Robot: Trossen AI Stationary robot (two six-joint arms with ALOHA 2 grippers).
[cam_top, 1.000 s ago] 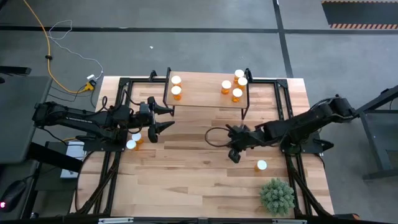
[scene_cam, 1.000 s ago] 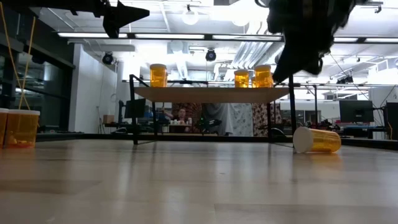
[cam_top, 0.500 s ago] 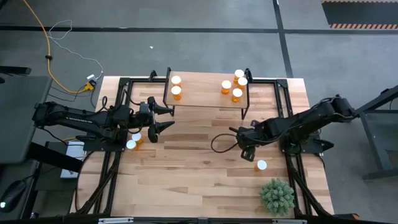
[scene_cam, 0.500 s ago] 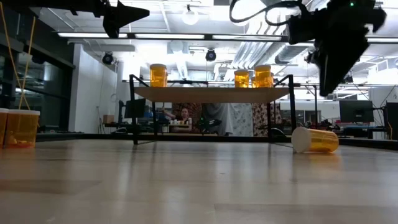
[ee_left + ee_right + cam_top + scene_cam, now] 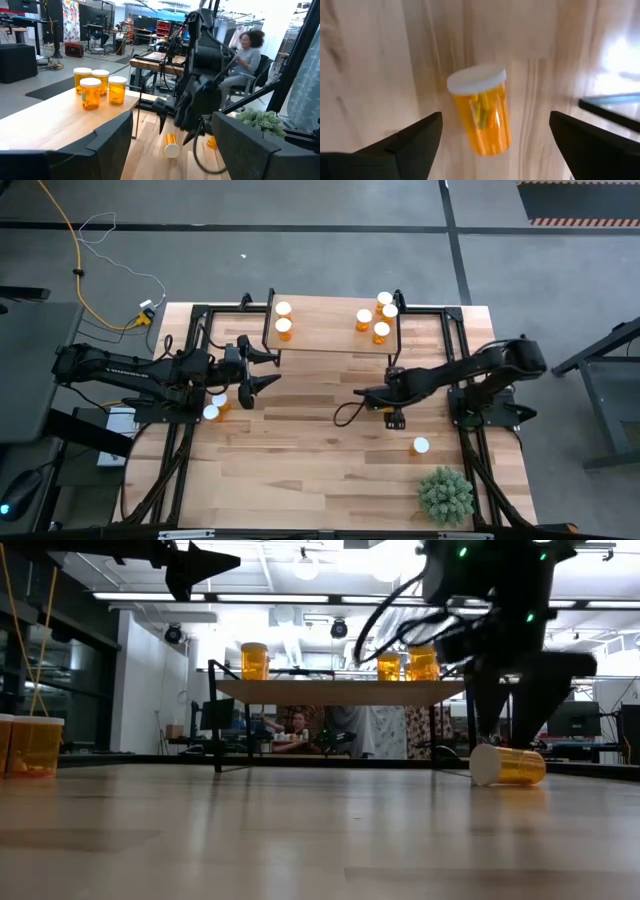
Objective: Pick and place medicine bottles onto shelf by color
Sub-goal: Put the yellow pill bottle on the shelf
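One orange medicine bottle with a white cap (image 5: 481,111) lies on its side on the table, right of the middle (image 5: 420,445) (image 5: 508,765). My right gripper (image 5: 393,418) (image 5: 508,730) (image 5: 495,122) is open and points down above the table, directly over this bottle. It touches nothing. Two bottles (image 5: 284,320) stand at the left end of the shelf (image 5: 330,335) and several (image 5: 378,315) at its right end. Two more (image 5: 214,406) stand on the table at the left. My left gripper (image 5: 270,370) (image 5: 175,160) waits open and empty near the shelf's left leg.
A green spiky plant (image 5: 445,495) stands at the near right, close to an upright bottle. The shelf's black legs (image 5: 392,358) stand just beyond my right gripper. A cable loop (image 5: 345,415) hangs from the right arm. A person (image 5: 247,50) sits beyond the table.
My right gripper has gone a little toward the table's right edge, turned its fingers downward and come down toward the lying bottle. It has opened and is empty. The bottle has not moved.
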